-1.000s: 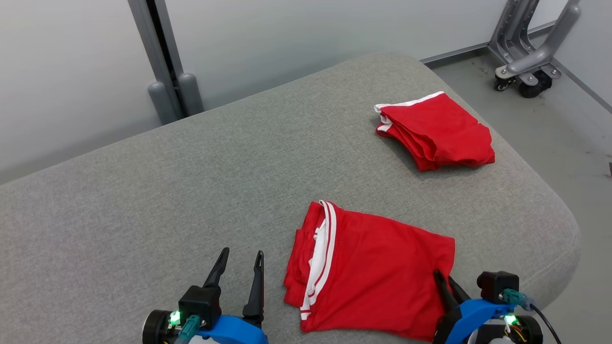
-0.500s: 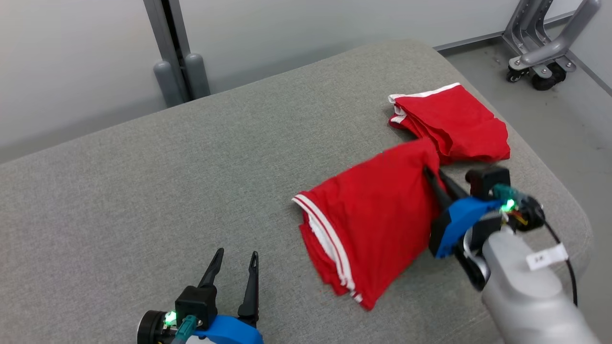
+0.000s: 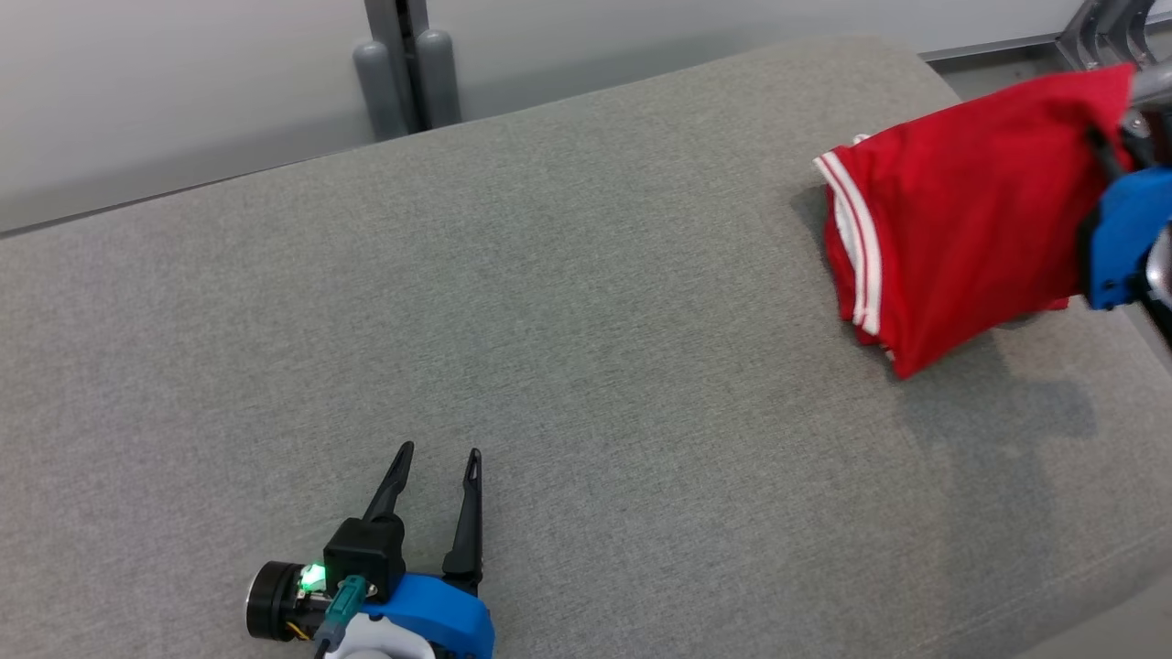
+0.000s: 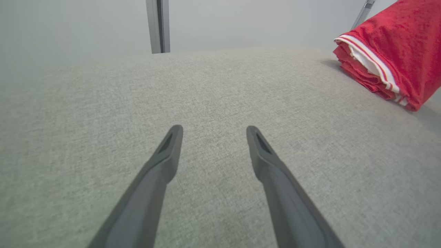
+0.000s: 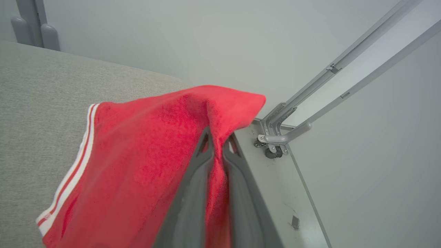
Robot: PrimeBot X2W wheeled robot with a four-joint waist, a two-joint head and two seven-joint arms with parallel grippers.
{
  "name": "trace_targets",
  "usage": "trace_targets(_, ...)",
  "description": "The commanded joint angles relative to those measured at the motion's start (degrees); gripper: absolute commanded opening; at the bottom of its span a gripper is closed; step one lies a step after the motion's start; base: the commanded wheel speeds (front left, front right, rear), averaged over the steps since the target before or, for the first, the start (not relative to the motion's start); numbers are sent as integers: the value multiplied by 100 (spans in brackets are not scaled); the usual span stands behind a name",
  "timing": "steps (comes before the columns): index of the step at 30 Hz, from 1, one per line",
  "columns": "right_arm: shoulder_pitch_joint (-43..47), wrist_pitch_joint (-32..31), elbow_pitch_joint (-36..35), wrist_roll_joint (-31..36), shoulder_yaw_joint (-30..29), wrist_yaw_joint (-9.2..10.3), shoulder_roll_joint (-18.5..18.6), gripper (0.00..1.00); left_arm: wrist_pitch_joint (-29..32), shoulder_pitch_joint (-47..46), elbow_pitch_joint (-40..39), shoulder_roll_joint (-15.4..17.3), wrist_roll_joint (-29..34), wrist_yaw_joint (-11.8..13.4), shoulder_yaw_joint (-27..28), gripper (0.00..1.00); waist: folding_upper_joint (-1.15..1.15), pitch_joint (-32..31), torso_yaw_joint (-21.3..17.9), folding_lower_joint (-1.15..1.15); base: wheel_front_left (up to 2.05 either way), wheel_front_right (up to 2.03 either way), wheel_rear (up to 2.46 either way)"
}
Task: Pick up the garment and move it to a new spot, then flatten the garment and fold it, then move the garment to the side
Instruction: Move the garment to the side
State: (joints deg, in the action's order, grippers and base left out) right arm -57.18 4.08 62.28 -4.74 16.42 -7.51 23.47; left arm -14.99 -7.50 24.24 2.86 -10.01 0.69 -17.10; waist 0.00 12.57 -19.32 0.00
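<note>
Cushion (image 3: 549, 275), garment (image 3: 961, 210), half-cropped right claw (image 3: 1099, 146)

Red folded garment (image 3: 952, 210), white-striped edge, hanging tilted above cushion (image 3: 549, 320) far right end.

Left hand (image 3: 439, 450), two long dark tapered fingers (image 3: 469, 513), blue housing (image 3: 439, 622), black block (image 3: 364, 558), green light (image 3: 313, 577), teal plug (image 3: 343, 609)

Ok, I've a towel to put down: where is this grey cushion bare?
The grey fabric cushion is bare across its whole middle and left, from the back edge by the grey posts down to the open left gripper. The crowded part is the far right corner, where the right gripper holds the red white-striped garment.
</note>
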Motion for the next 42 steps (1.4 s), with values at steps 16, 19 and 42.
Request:
trace_targets(16, -57, 834, 293, 1384, -1881, 3, 106, 100, -27, -237, 13, 2, 264, 7, 376, 100, 0, 327, 416, 0, 0, 0, 0)
trace_targets(19, 105, 1021, 128, 1487, -2093, 3, -291, 100, -27, -230, -16, 7, 296, 12, 469, 100, 0, 301, 442, 0, 0, 0, 0)
trace_targets(42, 3335, 1116, -2341, -128, -1299, 3, -2044, 100, -27, 207, -288, 4, 38, 76, 1230, 100, 0, -195, 1253, 0, 0, 0, 0)
